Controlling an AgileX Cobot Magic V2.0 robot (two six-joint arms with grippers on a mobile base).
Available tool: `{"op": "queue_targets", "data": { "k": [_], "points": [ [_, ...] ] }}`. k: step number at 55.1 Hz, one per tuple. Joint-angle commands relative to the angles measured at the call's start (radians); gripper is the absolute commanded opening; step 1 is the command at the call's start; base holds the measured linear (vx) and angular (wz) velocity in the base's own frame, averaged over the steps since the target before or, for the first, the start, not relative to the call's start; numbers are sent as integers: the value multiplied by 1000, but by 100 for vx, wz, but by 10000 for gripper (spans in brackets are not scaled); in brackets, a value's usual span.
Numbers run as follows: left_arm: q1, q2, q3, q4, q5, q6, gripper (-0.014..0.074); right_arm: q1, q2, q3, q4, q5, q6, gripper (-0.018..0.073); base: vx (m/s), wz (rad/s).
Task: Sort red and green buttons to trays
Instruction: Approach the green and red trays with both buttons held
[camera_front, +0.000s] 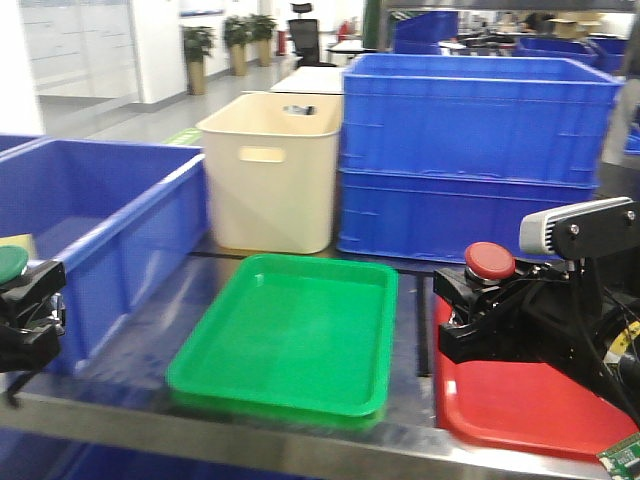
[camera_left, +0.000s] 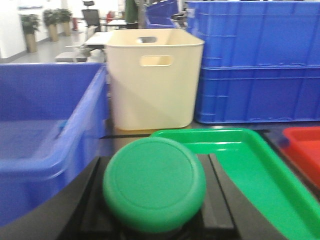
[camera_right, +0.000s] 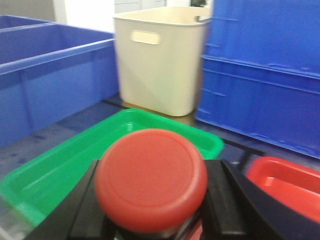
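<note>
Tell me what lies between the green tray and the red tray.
Only a bare strip of table, seen in the front view, separates the green tray and the red tray.

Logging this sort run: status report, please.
Left claw shut on green button, left of green tray. Right claw shut on red button, over red tray. Nothing seen in the way.
</note>
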Motion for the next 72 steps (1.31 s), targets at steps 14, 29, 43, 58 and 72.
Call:
{"op": "queue_targets", "data": {
  "k": [14, 29, 43, 58, 72],
  "points": [
    [-6, -15, -35, -3, -92, -2, 0, -3, -29, -37, 3, -88, -1, -10, 16, -43],
    [-6, -15, -35, -3, -92, -2, 0, -3, -29, -37, 3, -88, -1, -10, 14, -24],
    [-6, -15, -35, -3, -92, -2, 0, -3, -29, -37, 3, -88, -1, -10, 11, -7],
    [-6, -15, -35, -3, -92, -2, 0, -3, -29, -37, 3, -88, -1, -10, 8, -7],
    [-6, -15, -35, -3, -92, -2, 0, -3, -29, -37, 3, -88, -1, -10, 3, -5]
  ]
}}
